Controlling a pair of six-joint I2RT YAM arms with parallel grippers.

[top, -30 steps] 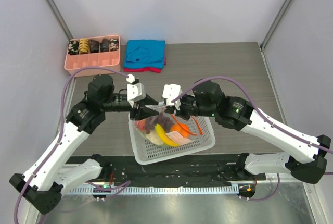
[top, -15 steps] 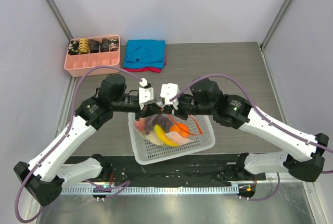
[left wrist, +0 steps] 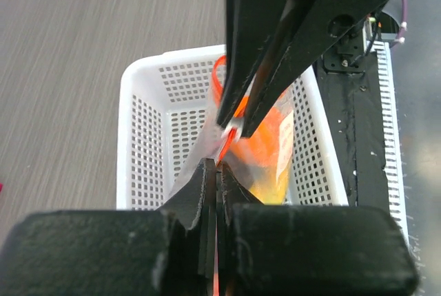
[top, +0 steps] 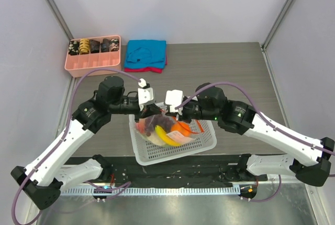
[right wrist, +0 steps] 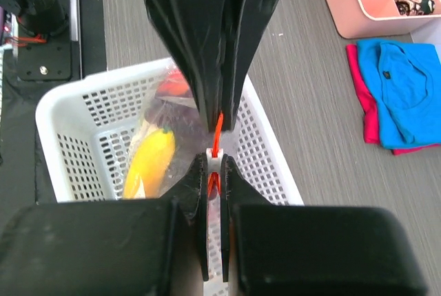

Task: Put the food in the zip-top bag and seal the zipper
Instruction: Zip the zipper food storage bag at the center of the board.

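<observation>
The zip-top bag (top: pixel 163 130) lies in the white mesh basket (top: pixel 201 142) and holds the food: a yellow banana (top: pixel 164 136), an orange (top: pixel 181 128) and dark purple pieces (top: pixel 148 124). My left gripper (top: pixel 148 112) is shut on the orange-red zipper (left wrist: pixel 225 146) at the bag's mouth. My right gripper (top: pixel 171 114) is shut on the zipper's white slider (right wrist: pixel 215 160), tip to tip with the left gripper (right wrist: pixel 219 125). The right gripper (left wrist: pixel 233 125) shows in the left wrist view. The banana (right wrist: pixel 149 160) shows through the plastic in the right wrist view.
A pink tray (top: pixel 78 68) with dark items stands at the back left. A folded blue and red cloth (top: pixel 146 55) lies beside it. The basket (left wrist: pixel 141 138) sits at the table's near edge, between the arm bases.
My left gripper has closed on the zipper at the bag's mouth, and the two grippers have stayed close together. The right gripper has shifted only slightly. The bag stays in the basket.
</observation>
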